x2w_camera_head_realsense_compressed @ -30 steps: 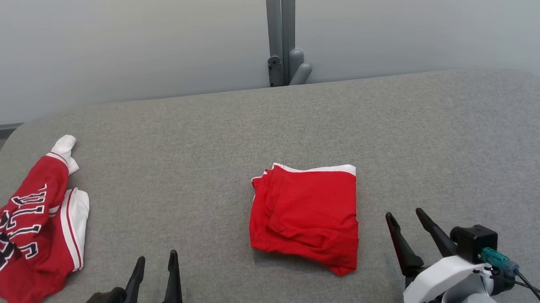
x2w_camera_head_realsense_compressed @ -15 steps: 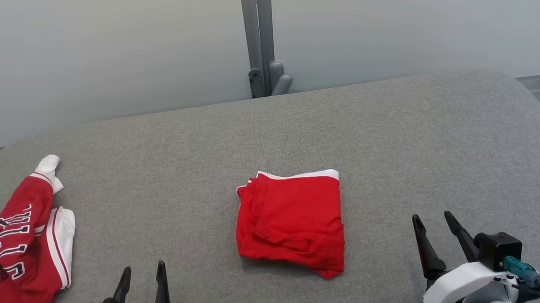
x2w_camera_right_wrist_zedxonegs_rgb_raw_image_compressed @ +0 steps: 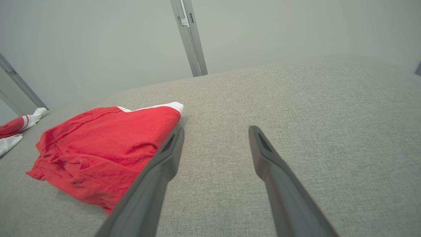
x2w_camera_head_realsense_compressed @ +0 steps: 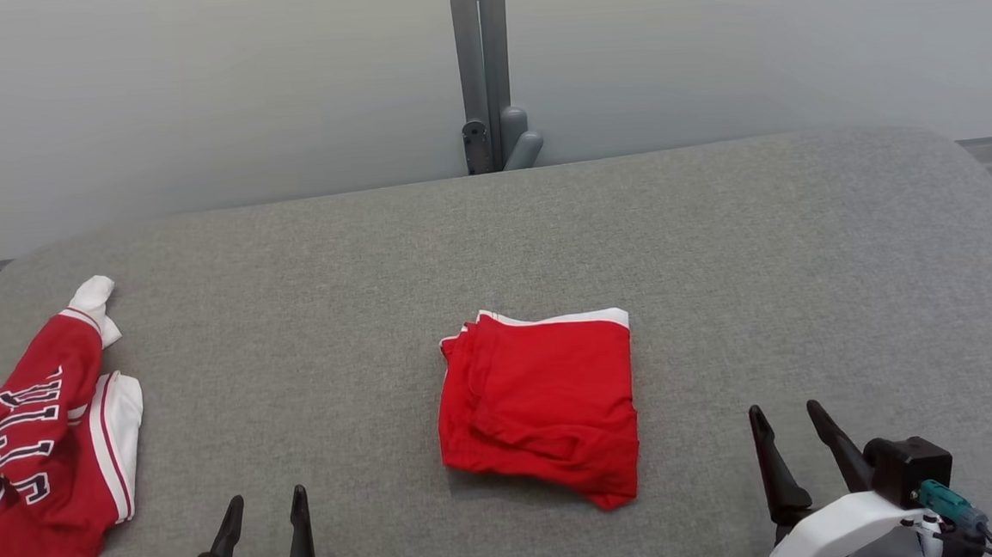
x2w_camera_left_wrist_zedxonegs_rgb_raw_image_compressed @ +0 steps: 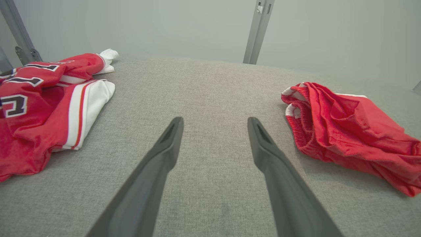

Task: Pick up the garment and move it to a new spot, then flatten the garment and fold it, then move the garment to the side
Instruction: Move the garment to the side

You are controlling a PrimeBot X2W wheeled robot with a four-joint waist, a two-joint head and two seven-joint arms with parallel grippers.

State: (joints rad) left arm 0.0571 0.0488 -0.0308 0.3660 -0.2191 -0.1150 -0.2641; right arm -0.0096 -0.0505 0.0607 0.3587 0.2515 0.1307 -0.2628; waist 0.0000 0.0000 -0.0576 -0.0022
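Observation:
The garment (x2w_camera_head_realsense_compressed: pixel 540 405) is a red piece with a white band, lying folded into a rough square at the middle of the grey padded table (x2w_camera_head_realsense_compressed: pixel 717 239). It also lies at the right of the left wrist view (x2w_camera_left_wrist_zedxonegs_rgb_raw_image_compressed: pixel 348 131) and at the left of the right wrist view (x2w_camera_right_wrist_zedxonegs_rgb_raw_image_compressed: pixel 105 151). My left gripper (x2w_camera_head_realsense_compressed: pixel 268 495) stands open near the table's front edge, left of the garment, with nothing between its fingers (x2w_camera_left_wrist_zedxonegs_rgb_raw_image_compressed: pixel 214 119). My right gripper (x2w_camera_head_realsense_compressed: pixel 784 407) is open too, to the right of the garment and apart from it (x2w_camera_right_wrist_zedxonegs_rgb_raw_image_compressed: pixel 216 128).
A red and white jersey with dark lettering (x2w_camera_head_realsense_compressed: pixel 36 436) lies crumpled at the table's left edge (x2w_camera_left_wrist_zedxonegs_rgb_raw_image_compressed: pixel 49 98). A grey post with a bracket (x2w_camera_head_realsense_compressed: pixel 483 64) rises behind the table's far edge, against a pale wall. Bare grey table lies to the right of the garment.
The head view has shifted a little. The left gripper has barely moved, the right one moving rightward away from the garment. The garment lies as before.

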